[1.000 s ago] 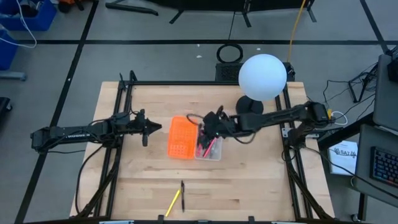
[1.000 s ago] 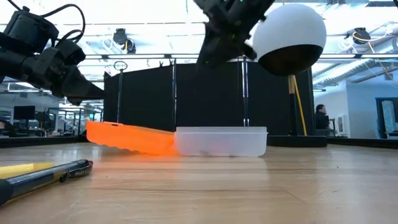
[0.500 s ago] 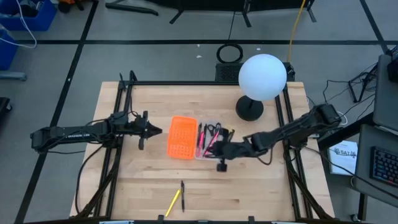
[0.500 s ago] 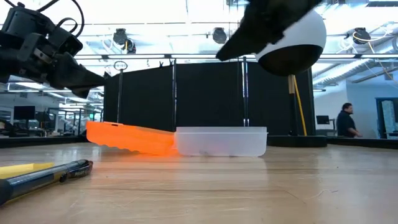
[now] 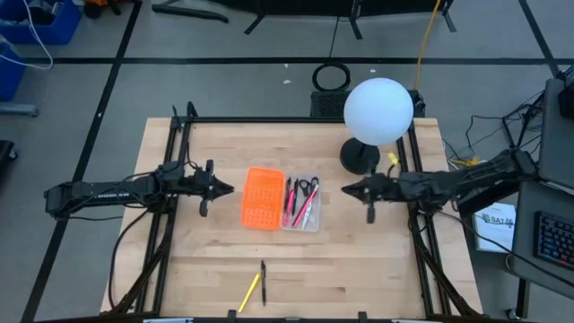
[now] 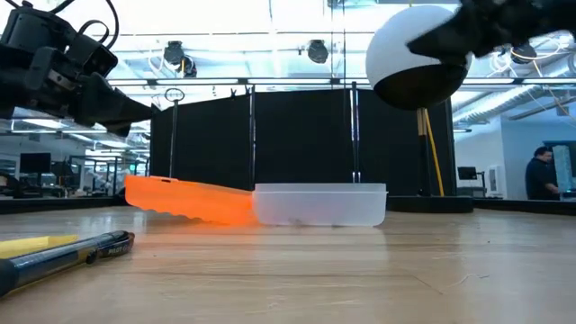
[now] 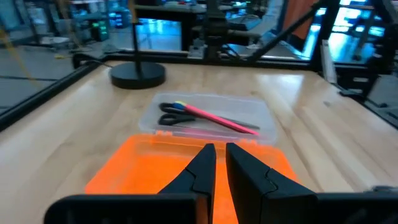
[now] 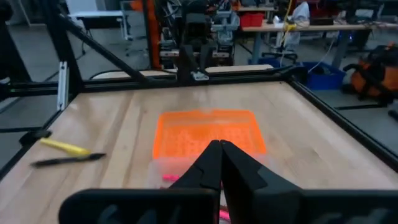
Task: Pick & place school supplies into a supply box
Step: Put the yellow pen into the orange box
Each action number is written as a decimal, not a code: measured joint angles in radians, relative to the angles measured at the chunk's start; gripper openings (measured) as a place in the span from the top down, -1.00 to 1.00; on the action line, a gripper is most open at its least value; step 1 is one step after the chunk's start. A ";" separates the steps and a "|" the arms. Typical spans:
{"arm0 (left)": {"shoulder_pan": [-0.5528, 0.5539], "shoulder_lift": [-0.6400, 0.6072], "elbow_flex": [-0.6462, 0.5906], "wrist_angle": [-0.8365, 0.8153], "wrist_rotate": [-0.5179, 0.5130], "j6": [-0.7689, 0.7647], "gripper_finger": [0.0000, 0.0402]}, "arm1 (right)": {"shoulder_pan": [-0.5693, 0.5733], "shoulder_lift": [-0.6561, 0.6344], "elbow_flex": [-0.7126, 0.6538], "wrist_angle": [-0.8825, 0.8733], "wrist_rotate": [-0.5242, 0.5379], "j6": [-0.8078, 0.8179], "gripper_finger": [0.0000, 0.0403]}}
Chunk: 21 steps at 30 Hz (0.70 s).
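Supplies are lying in two places on the pale wooden counter (image 5: 359, 260): the small clear plastic rectangular supply box (image 5: 302, 204) near the middle is holding a pink pen (image 5: 304, 210), black-handled silver scissors (image 5: 308, 187) and other thin pens, while a yellow pencil (image 5: 248, 292) and a black pen (image 5: 264, 272) are resting side by side near the counter's front edge, well apart from the box. An orange perforated rectangular piece (image 5: 262, 198) is sitting against the box's left side. The right end effector (image 5: 349, 190) is hovering to the right of the box, apart from it, its fingers pressed together and empty. The left end effector (image 5: 226, 188) is waiting just left of the orange piece, fingers nearly together with a thin gap, holding nothing. A white globe lamp on a black round base (image 5: 378, 111) is standing at the back right.
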 joint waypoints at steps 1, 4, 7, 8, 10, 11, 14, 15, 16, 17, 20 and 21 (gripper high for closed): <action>-0.001 0.000 0.000 0.001 -0.018 -0.005 0.78 | -0.002 -0.045 -0.032 -0.006 -0.003 -0.010 1.00; -0.001 0.000 0.000 0.016 -0.053 -0.043 0.78 | -0.001 -0.161 -0.121 0.012 -0.016 -0.053 1.00; -0.001 0.000 0.000 0.024 -0.087 -0.085 0.78 | -0.003 -0.246 -0.195 0.027 -0.058 -0.110 1.00; -0.001 0.000 0.000 0.023 -0.095 -0.097 0.78 | -0.003 -0.270 -0.213 0.032 -0.070 -0.133 1.00; -0.001 0.000 0.000 0.018 -0.113 -0.122 0.78 | -0.003 -0.316 -0.251 0.050 -0.110 -0.191 1.00; -0.001 0.000 0.000 0.016 -0.119 -0.132 0.78 | -0.003 -0.333 -0.265 0.072 -0.126 -0.216 1.00; -0.004 0.000 0.000 0.017 -0.123 -0.156 0.78 | -0.008 -0.373 -0.309 0.141 -0.141 -0.249 1.00; -0.008 0.000 0.000 0.019 -0.132 -0.175 0.78 | -0.009 -0.381 -0.318 0.152 -0.138 -0.254 1.00; -0.016 0.000 0.000 0.024 -0.143 -0.204 0.78 | -0.009 -0.387 -0.323 0.153 -0.138 -0.259 1.00; -0.026 0.000 0.005 0.024 -0.151 -0.236 0.78 | -0.009 -0.389 -0.327 0.151 -0.138 -0.266 1.00; -0.084 0.001 0.065 0.002 -0.193 -0.338 0.83 | -0.009 -0.389 -0.329 0.139 -0.138 -0.289 1.00; -0.119 0.000 0.098 -0.029 -0.225 -0.362 0.87 | -0.009 -0.389 -0.329 0.140 -0.138 -0.296 1.00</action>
